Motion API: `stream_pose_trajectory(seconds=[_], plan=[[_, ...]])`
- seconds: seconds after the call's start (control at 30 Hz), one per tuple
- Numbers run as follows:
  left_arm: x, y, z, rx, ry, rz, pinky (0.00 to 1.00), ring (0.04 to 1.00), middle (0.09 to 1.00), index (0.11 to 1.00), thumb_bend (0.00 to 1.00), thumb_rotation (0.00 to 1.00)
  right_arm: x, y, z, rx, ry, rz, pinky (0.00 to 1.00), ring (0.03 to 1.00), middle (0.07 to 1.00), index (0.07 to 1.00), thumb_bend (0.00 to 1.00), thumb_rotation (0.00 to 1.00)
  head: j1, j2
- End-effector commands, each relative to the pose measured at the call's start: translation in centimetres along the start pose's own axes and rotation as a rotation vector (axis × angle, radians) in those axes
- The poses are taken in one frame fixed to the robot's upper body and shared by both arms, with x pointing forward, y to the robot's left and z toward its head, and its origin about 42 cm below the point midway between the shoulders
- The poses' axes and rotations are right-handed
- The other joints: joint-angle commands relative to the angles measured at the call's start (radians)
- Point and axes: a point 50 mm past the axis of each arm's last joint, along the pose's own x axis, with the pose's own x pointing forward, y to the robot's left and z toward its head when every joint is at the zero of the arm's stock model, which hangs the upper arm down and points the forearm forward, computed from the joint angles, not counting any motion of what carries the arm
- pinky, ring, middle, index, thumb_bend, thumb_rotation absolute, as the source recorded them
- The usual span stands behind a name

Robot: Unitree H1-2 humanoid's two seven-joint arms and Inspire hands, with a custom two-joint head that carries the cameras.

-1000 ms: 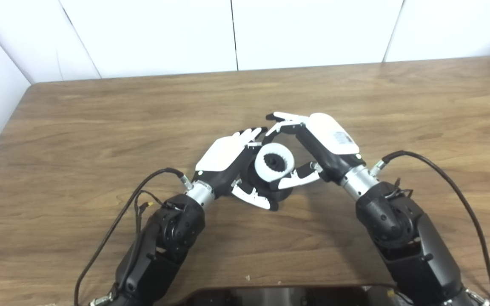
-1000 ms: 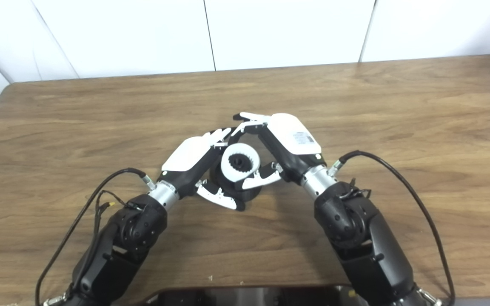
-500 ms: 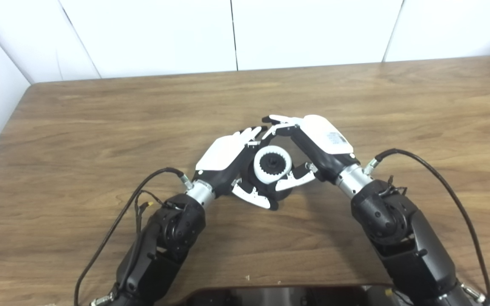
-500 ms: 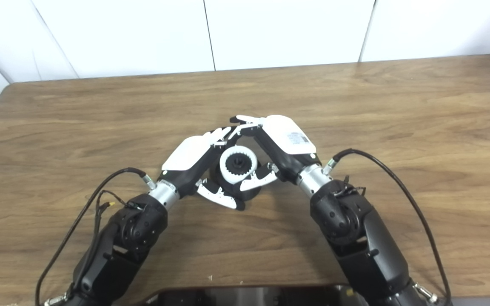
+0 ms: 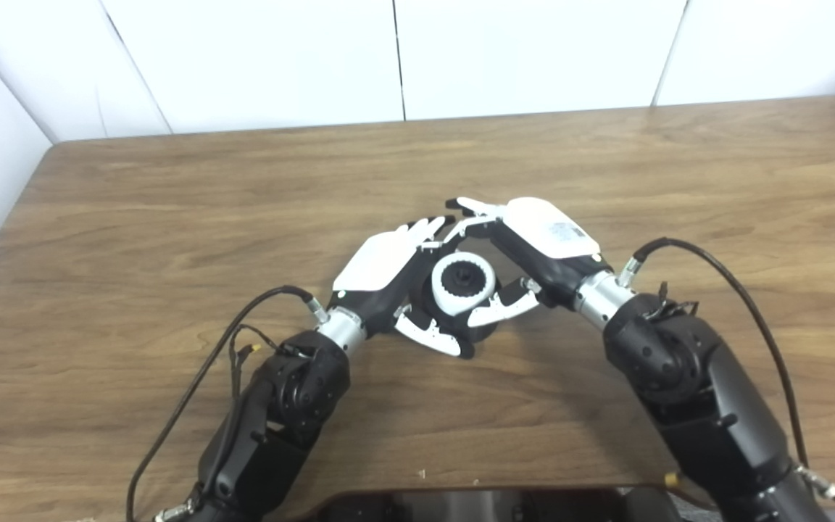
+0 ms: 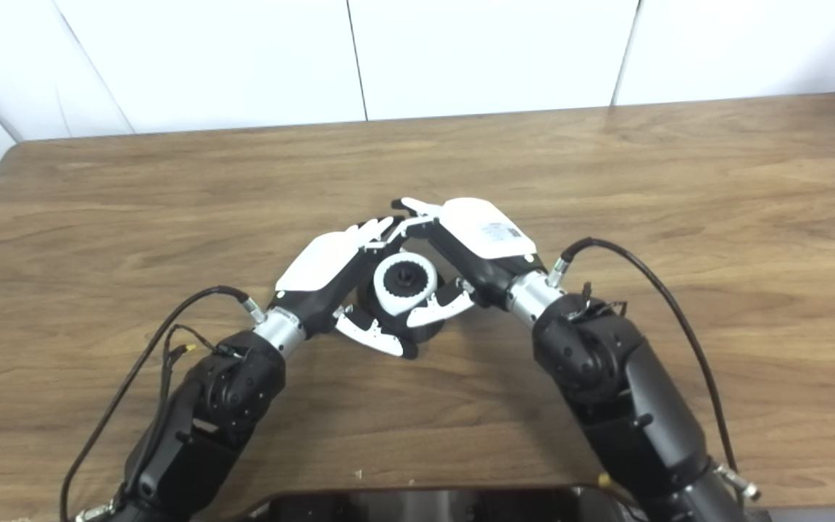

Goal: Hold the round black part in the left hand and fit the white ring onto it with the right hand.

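Note:
The round black part [image 5: 438, 308] stands on the table [image 5: 171, 217] at mid-front, mostly hidden by both hands. My left hand [image 5: 388, 272] is shut on it from the left, thumb curled under its near side. The white ring [image 5: 463, 281] sits on top of the black part, with the part's dark hub showing through its hole. My right hand [image 5: 530, 243] is shut on the ring from the right, thumb on its near edge and fingers arched over its far side. The ring also shows in the right eye view [image 6: 404, 280].
A dark edge of the robot's body [image 5: 490, 504] lies along the bottom of the picture. Black cables [image 5: 722, 290] loop out from both forearms. White wall panels stand behind the table's far edge.
My right hand has moved down and a little left with the white ring, lowering it onto the black part. The ring now lies flatter. The left hand has stayed put.

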Motion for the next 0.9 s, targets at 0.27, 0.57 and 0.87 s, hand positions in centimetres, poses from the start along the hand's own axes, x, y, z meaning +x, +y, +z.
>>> stream_pose_trajectory(seconds=[0.27,0.57,0.87], plan=[[0.6,1.8,1.2,0.051,-0.043,0.053,1.00,1.000,1.000,0.637,0.98,0.30,-0.9,-2.0,-1.6,-0.024,0.042,0.117,0.86,0.989,1.000,1.000,1.00,0.53,-0.001,0.000],[0.5,1.7,1.0,0.052,-0.036,0.045,1.00,1.000,1.000,0.640,0.98,0.31,-1.9,-3.1,-3.0,-0.003,0.085,0.161,0.86,0.990,1.000,1.000,1.00,0.49,-0.011,-0.007],[0.5,1.8,1.0,0.052,-0.040,0.049,1.00,1.000,1.000,0.635,0.97,0.32,-2.1,-2.9,-4.8,-0.025,0.133,0.126,0.87,0.980,1.000,1.000,1.00,0.42,-0.008,-0.002]])
